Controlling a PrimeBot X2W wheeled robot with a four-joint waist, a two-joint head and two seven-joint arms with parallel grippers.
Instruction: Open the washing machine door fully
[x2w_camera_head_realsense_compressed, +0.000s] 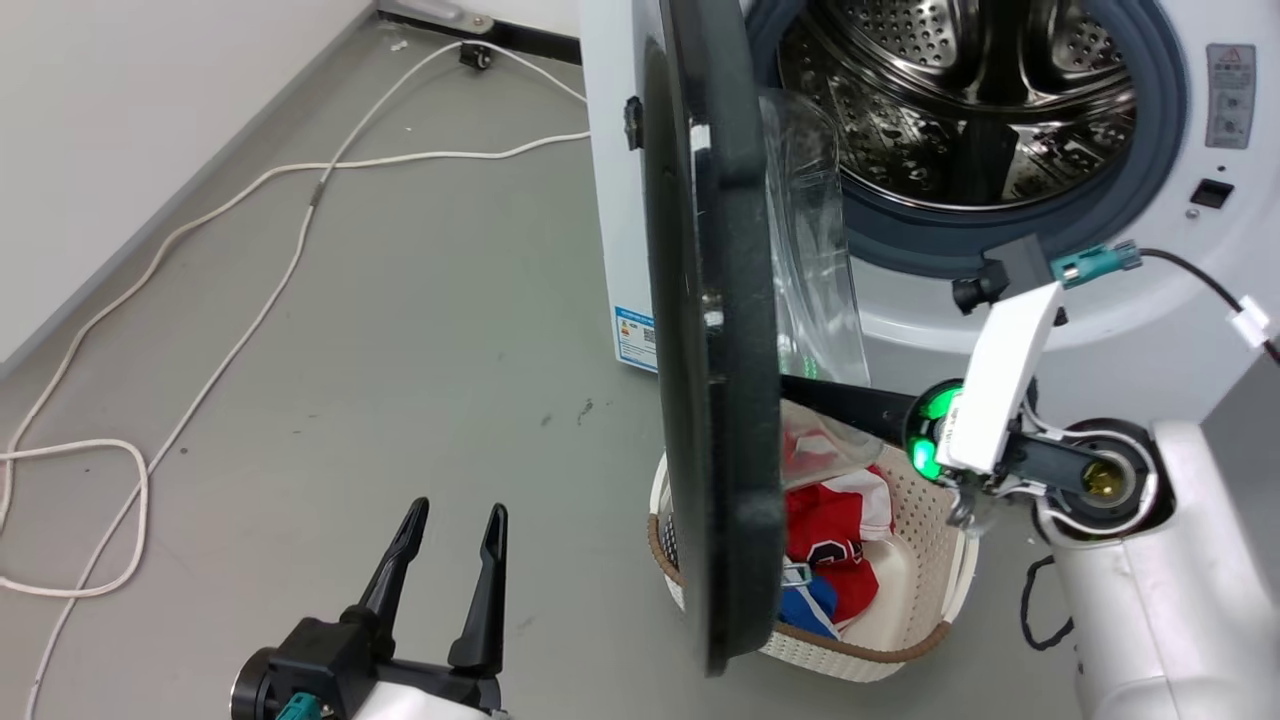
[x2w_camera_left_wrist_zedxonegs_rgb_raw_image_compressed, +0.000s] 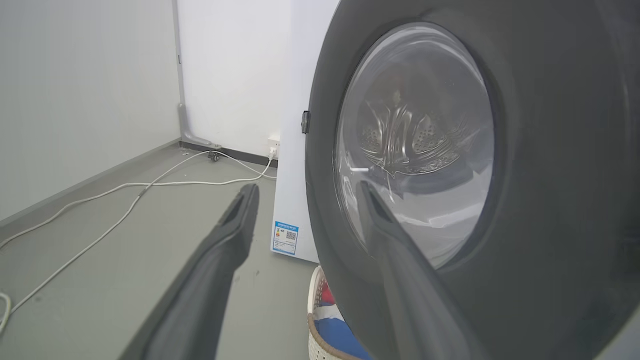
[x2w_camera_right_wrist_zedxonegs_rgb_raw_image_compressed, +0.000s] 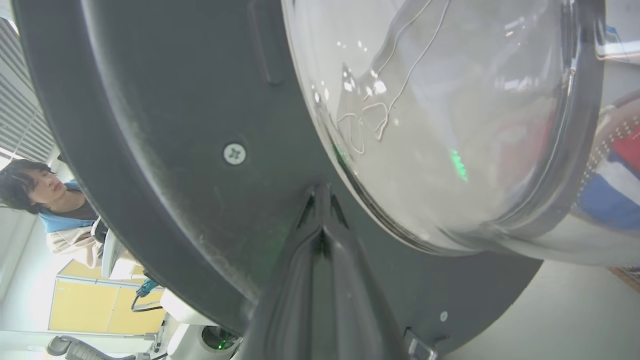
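A smooth grey floor with faint dark scuffs runs to a plain white wall, with a grey skirting strip lining the joint. Long white cables loop loosely over the floor toward a white wall socket near the corner. In the right wrist view, slatted window blinds glow with daylight above yellow cabinet doors
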